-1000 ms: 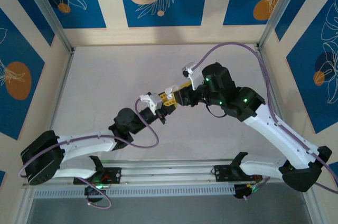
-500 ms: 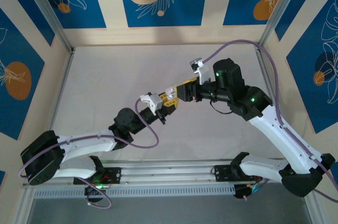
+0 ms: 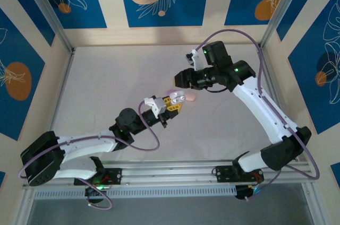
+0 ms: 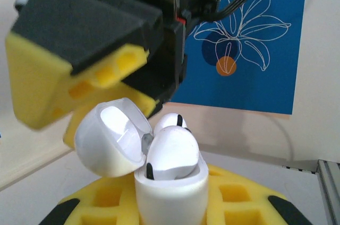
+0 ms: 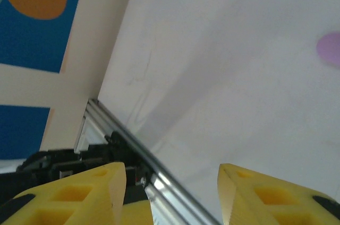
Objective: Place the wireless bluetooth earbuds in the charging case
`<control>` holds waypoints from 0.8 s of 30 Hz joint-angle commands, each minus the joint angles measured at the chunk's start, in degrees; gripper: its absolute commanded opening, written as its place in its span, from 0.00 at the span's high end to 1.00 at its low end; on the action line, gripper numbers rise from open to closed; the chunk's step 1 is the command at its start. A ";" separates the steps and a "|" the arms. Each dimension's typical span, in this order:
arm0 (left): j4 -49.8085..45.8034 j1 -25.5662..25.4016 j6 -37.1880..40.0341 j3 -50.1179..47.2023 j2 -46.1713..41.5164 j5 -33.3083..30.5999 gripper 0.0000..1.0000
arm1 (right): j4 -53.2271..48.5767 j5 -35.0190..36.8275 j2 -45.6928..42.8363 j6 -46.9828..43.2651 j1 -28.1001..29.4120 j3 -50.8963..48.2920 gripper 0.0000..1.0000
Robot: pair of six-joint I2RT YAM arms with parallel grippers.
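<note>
Grips the white charging case (image 4: 170, 196) upright in left hand (image 3: 173, 104), with earbuds (image 4: 171, 150) seated; holds right hand (image 5: 172, 193) open, just far of its lid (image 4: 106, 140).

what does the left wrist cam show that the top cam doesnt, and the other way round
Left wrist camera: the white charging case is open, its lid flipped to the left, and two white earbuds sit in it with their tops sticking out, one behind the other.
Top camera: both arms at full length, the right gripper just beyond the case, and a small peach thing lying on the table beside it.
Both: the left gripper holding the case, with the right gripper close by.
</note>
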 commanded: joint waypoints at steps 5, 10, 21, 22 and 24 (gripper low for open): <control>0.61 0.10 0.71 1.45 -1.61 -0.82 0.88 | -7.32 -5.73 -3.09 -4.97 -0.25 0.77 0.51; 0.88 0.10 0.44 1.45 -1.42 -1.39 0.88 | -7.83 -6.13 -5.72 -5.70 -0.97 -1.56 0.51; 1.26 0.10 0.03 1.79 -1.31 -0.67 0.88 | -7.56 -7.64 -6.68 -6.20 -1.94 -2.35 0.52; 1.07 0.13 0.12 1.95 -1.24 -0.24 0.88 | -7.26 -6.63 -6.71 -5.73 -2.02 -1.94 0.52; 0.76 0.10 0.21 2.06 -1.12 0.09 0.88 | -5.73 -5.71 -6.85 -4.48 -2.57 -1.47 0.51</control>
